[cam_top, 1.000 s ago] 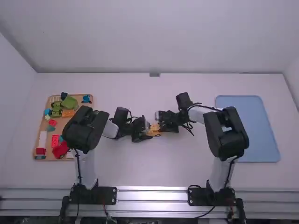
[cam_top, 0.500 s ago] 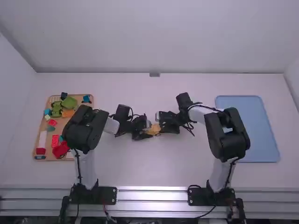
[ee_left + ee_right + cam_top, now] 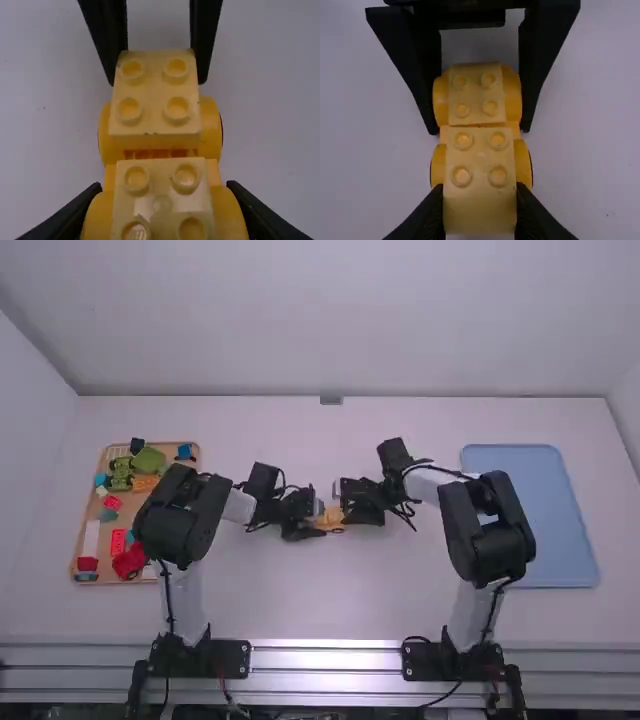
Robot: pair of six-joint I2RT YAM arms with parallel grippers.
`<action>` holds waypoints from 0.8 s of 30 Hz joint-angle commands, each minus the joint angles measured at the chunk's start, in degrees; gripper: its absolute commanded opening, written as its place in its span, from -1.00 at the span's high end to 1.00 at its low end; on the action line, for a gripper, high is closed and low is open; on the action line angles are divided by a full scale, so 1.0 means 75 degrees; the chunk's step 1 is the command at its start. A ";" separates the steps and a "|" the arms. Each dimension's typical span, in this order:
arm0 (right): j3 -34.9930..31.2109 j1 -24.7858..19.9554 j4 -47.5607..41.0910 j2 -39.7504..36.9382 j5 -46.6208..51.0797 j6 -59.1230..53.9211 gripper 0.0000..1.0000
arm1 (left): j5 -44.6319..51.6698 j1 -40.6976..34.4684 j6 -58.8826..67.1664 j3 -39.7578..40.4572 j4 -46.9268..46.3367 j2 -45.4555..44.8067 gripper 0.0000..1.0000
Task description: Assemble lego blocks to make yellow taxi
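Left wrist view: my left tool (image 3: 163, 186) grips the yellow car base (image 3: 212, 131) mid-counter (image 3: 330, 595), one pale block (image 3: 162, 202) aboard. My right tool (image 3: 479, 187) pinches a second block (image 3: 480, 162) over the other end; I can't tell if it's seated. Pressing and release probably remain. Both tools crowd the build; toy-filled tray (image 3: 133, 508) left, blue tray (image 3: 530, 515) right.

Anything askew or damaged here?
Nothing stands out: two yellow blocks line up along the yellow base. The left gripper holds the yellow base; the right gripper holds one block, possibly not fully seated; I can't tell.
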 commanded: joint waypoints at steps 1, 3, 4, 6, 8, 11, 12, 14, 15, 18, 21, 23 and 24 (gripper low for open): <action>0.0140 0.0117 0.0070 -0.0268 -0.0015 0.0143 0.40 | -0.0694 -0.0012 0.0102 -0.0256 -0.0306 0.0204 0.24; 0.0140 0.0216 0.0108 -0.0268 0.0149 0.0277 0.40 | -0.0685 -0.0012 0.0102 -0.0256 -0.0309 0.0204 0.24; 0.0140 0.0233 0.0108 -0.0268 0.0192 0.0277 0.40 | -0.0688 -0.0012 0.0102 -0.0256 -0.0309 0.0204 0.24; 0.0140 0.0347 0.0102 -0.0268 0.0431 0.0289 0.41 | -0.0691 -0.0012 0.0105 -0.0256 -0.0283 0.0204 0.24; 0.0140 0.0420 0.0128 -0.0268 0.0501 0.0393 0.41 | -0.0688 -0.0012 0.0102 -0.0256 -0.0271 0.0204 0.24; 0.0140 0.0493 0.0259 -0.0268 0.0799 0.0734 0.41 | -0.0688 -0.0015 0.0099 -0.0239 -0.0312 0.0204 0.24; 0.0140 0.0493 0.0259 -0.0268 0.0799 0.0734 0.41 | -0.0688 -0.0015 0.0099 -0.0239 -0.0312 0.0204 0.24; 0.0140 0.0493 0.0300 -0.0268 0.0781 0.0740 -0.14 | -0.0691 -0.0012 0.0099 -0.0242 -0.0315 0.0204 0.24; 0.0154 0.0493 0.0309 -0.0271 0.0729 0.0731 -0.52 | -0.0691 -0.0012 0.0099 -0.0242 -0.0312 0.0204 0.24; 0.0230 0.0469 0.0277 -0.0286 0.0481 0.0731 -0.89 | -0.0694 -0.0012 0.0102 -0.0242 -0.0312 0.0204 0.22; 0.0323 0.0277 0.0195 -0.0431 0.0026 0.0694 -0.91 | -0.0842 -0.0015 0.0067 -0.0242 -0.0315 0.0204 0.22; 0.0326 0.0114 0.0032 -0.0542 -0.0490 0.0286 -0.83 | -0.0997 -0.0012 -0.0044 -0.0242 -0.0312 0.0204 0.22; 0.0326 0.0015 -0.0096 -0.0580 -0.0831 0.0012 -0.78 | -0.1067 -0.0012 -0.0041 -0.0242 -0.0321 0.0204 0.22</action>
